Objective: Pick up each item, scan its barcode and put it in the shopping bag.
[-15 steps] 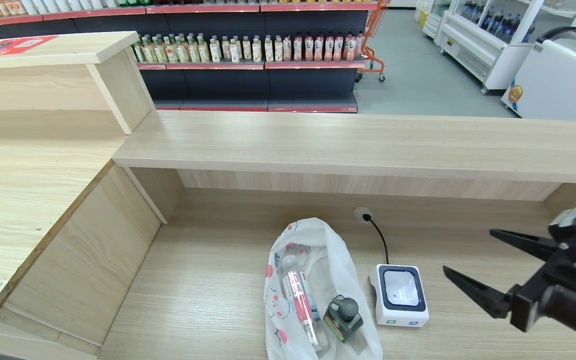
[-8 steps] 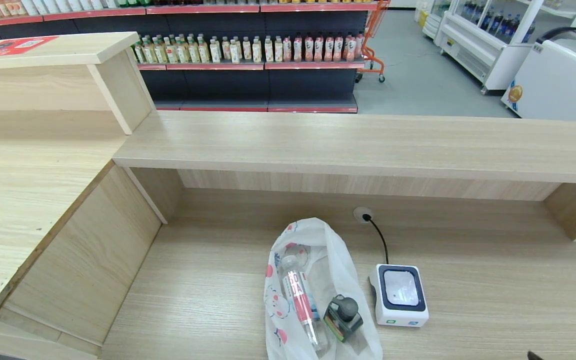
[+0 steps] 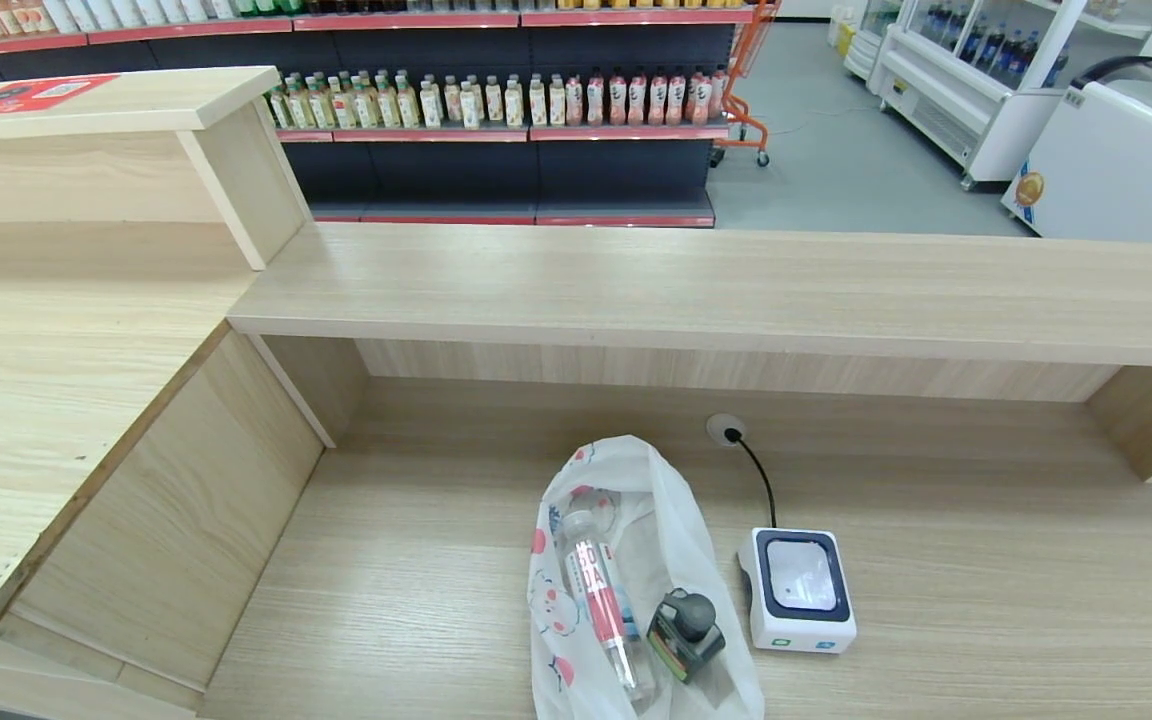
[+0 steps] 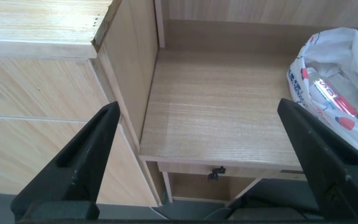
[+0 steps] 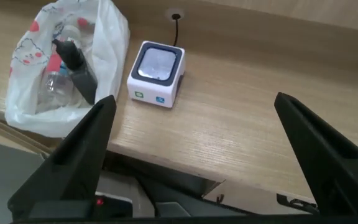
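Note:
A white shopping bag with red prints lies open on the lower counter. Inside it lie a clear water bottle with a red label and a dark bottle with a grey cap. A white barcode scanner sits just right of the bag, its cable running back to a hole in the counter. My left gripper hangs open off the counter's near left corner, the bag beyond it. My right gripper hangs open over the counter's near edge, with the scanner and the bag past it.
A raised wooden ledge runs along the back of the counter, and a wooden side wall closes its left. Store shelves with bottles and white freezers stand beyond. Bare countertop stretches right of the scanner.
My right gripper, open at the right of the head view a second ago, has drawn back down and out of that view. The bag, its contents and the scanner have not moved.

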`<state>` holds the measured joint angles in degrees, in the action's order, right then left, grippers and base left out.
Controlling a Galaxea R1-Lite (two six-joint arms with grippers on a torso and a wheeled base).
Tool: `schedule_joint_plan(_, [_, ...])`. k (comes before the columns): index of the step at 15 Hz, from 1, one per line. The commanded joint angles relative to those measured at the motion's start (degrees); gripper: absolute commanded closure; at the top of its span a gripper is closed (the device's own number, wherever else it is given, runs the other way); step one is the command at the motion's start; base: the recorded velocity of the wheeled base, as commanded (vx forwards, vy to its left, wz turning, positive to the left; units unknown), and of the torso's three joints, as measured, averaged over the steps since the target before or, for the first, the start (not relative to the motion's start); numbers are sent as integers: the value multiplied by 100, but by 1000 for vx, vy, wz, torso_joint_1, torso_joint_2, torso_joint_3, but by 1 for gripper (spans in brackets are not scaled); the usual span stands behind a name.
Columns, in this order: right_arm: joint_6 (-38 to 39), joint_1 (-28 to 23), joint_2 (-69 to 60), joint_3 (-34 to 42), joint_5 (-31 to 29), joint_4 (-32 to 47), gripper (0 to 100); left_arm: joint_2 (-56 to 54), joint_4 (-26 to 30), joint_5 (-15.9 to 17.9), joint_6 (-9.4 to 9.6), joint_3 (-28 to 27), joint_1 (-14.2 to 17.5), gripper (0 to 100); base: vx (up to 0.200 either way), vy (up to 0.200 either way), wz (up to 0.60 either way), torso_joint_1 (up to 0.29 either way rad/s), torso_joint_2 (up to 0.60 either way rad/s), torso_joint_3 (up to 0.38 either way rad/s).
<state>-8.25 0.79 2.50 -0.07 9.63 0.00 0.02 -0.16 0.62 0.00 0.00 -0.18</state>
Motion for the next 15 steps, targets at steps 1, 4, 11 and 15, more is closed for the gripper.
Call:
schedule_joint_plan(1, [43,-27,-241,7,4,18,0,-2,-2,-1,0,0,1,0,0,0,0,0,0,0])
schedule_joint_plan(4, [52,-27,-250,7,4,26,0,-2,-2,-1,0,0,1,0,0,0,0,0,0,0])
schedule_joint_plan(11, [61,-27,-250,7,-5,26,0,6,-2,-1,0,0,1,0,0,0,0,0,0,0])
schedule_joint_plan(15, [25,-27,-250,7,4,26,0,6,-2,-1,-105,0,1,0,0,0,0,0,0,0])
